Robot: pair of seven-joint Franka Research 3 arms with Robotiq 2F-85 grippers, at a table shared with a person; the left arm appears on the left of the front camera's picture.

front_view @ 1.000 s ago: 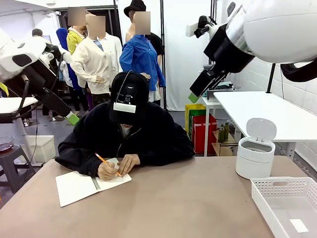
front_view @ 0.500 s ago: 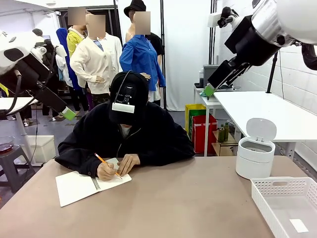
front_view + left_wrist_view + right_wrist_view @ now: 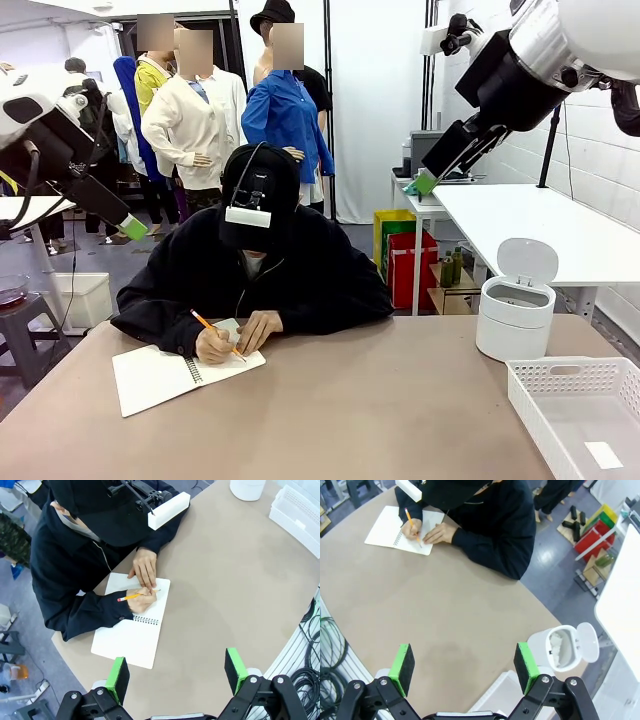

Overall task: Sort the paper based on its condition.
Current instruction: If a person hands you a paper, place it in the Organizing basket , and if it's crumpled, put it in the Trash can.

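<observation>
Hovering high above the table, your left gripper and right gripper both angle down toward it, fingers spread wide, nothing between the pads. One smooth paper sheet lies in the white tray at the table's near right corner. On the table's left side, a person's hand holds a pencil to the notebook.

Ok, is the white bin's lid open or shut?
Open. The lid stands tipped up behind the bin, and the right wrist view looks straight into it.
</observation>
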